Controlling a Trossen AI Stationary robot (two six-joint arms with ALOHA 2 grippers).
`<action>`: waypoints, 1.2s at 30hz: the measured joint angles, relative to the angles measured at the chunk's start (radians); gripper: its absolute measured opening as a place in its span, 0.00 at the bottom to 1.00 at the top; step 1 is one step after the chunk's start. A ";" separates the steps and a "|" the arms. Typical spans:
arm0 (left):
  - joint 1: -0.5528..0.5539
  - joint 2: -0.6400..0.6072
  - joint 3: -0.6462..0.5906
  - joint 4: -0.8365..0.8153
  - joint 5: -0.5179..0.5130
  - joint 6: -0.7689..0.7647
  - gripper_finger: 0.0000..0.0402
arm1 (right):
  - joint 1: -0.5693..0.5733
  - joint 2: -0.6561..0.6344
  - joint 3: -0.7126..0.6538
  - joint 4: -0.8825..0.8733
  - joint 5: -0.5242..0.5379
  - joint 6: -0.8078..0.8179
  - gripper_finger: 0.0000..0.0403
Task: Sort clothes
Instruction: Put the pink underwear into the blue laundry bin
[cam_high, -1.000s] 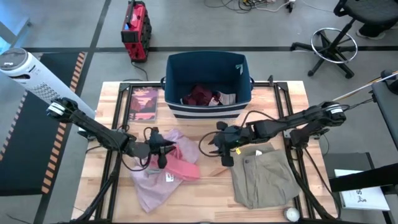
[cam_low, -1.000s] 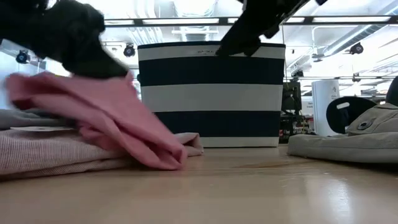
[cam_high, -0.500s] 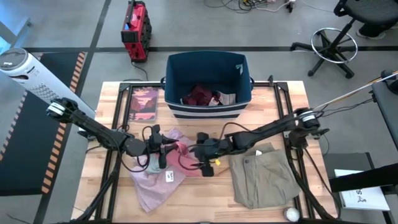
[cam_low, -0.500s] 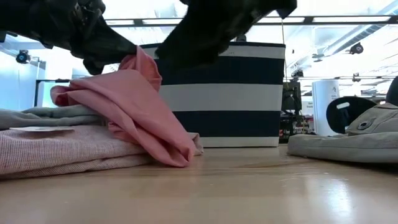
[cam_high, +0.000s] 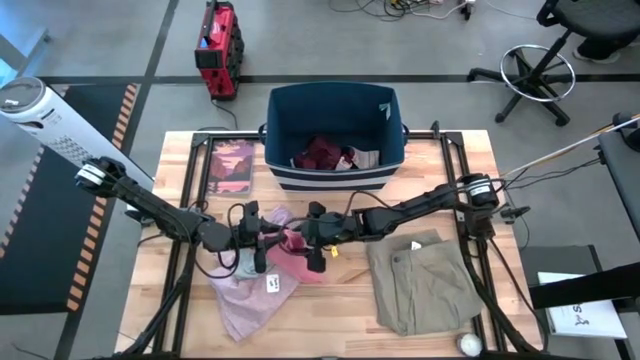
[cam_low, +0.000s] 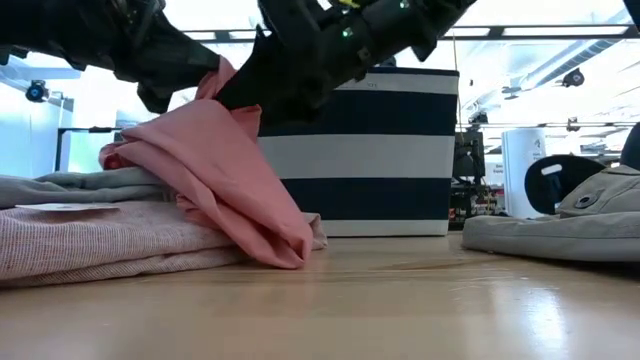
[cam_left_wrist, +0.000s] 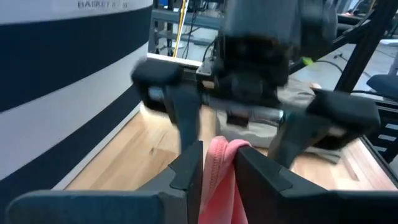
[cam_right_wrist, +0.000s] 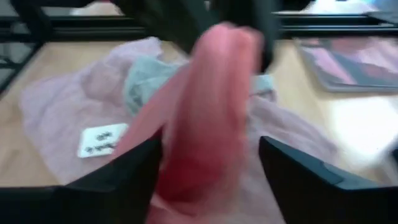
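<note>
A salmon-pink garment (cam_high: 300, 262) stands raised in a peak (cam_low: 220, 170) over a large pale pink garment (cam_high: 245, 300) and a teal piece (cam_high: 245, 262). My left gripper (cam_high: 268, 243) is shut on the pink garment's top. My right gripper (cam_high: 310, 245) faces it from the table's right side, open, one finger on each side of the raised pink fold (cam_right_wrist: 211, 112); whether it touches the cloth I cannot tell. A khaki-grey garment (cam_high: 420, 285) lies flat at the right. More clothes lie inside the navy bin (cam_high: 335, 140). My left gripper pinches the top fold of the pink garment (cam_left_wrist: 221, 163) between its two fingers (cam_left_wrist: 186, 174). The fingers come nearly level from the table's left side. The cloth hangs below them in several folds, and its lower end (cam_low: 285, 245) rests on the pale pink garment and the table.
The navy, white-striped bin stands at the far middle, a flat pink-covered book (cam_high: 232, 165) to its left. A white label (cam_high: 271, 284) lies on the pale pink garment. A small white ball (cam_high: 468, 344) sits at the near right corner. Bare wood shows along the near edge.
My right gripper has travelled toward the table's left edge and down, from over the khaki garment to the pink garment's raised fold. My left gripper has tipped upward, and the pink garment's top has risen into a peak while its lower end stayed down.
</note>
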 joint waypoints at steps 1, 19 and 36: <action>0.000 0.000 0.000 0.011 0.000 0.007 0.19 | 0.001 0.005 0.000 0.004 -0.008 0.000 0.56; -0.017 -0.038 0.000 0.079 0.033 0.084 0.51 | 0.044 -0.106 -0.003 -0.174 -0.010 -0.093 0.00; -0.024 -0.033 0.000 0.077 -0.011 0.155 0.75 | 0.045 -0.459 -0.001 -0.279 0.244 -0.292 0.00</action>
